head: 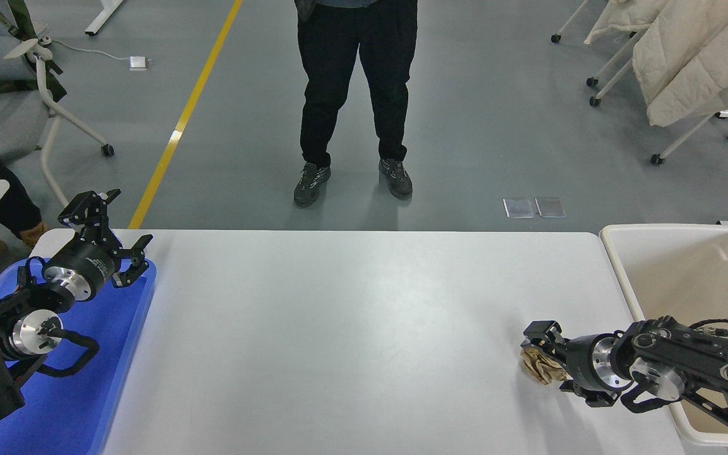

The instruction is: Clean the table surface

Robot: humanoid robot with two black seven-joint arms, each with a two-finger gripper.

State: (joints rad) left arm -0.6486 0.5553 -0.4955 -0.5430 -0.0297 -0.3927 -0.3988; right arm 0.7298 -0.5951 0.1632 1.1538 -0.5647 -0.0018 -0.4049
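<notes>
A wide white table (pixel 351 328) fills the lower half of the head view. Near its right end, close to the near edge, the right pincer (pixel 544 361) comes in from the lower right, pointing left, and is clamped on a crumpled brown paper wad (pixel 536 368). The wad sits at the pincer's tip, on its left side, with a faint shadow under it, though whether it touches the table cannot be told. Just beside the table's right end stands a cream bin (pixel 686 278), open at the top; it lies to the right of the wad and farther from the camera, behind the right arm's wrist. To drop the wad, the arm would likely need to swing right and away, over the bin's rim. The wad has no clear long axis. The right arm is far nearer than the left. The left pincer (pixel 108 237), its fingers spread apart, is parked over a blue tray (pixel 111 354) at the table's left end. Much of the wad is hidden by the right pincer's fingers, and the bin's near corner is covered by the arm. A person (pixel 354 95) stands beyond the far side, cut off above the waist.
</notes>
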